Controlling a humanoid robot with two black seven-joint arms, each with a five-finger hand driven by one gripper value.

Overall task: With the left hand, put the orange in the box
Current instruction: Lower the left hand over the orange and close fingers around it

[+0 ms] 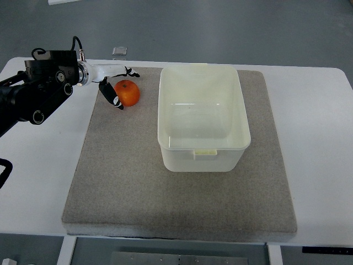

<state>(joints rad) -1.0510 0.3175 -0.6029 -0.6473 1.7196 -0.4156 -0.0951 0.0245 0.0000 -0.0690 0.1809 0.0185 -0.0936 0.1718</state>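
An orange [128,93] lies on the grey mat [138,176] at its far left, just left of the box. The box [203,117] is a pale translucent plastic tub, empty, standing on the mat's middle. My left hand [117,85] reaches in from the left edge, its white palm and black-tipped fingers [112,96] spread around the orange's left side, close to or touching it, not closed on it. The orange rests on the mat. The right arm does not show.
The mat lies on a white table [309,138]. A small clear object [120,52] sits at the table's far edge behind the hand. The left arm's black links [38,88] stretch over the table's left part.
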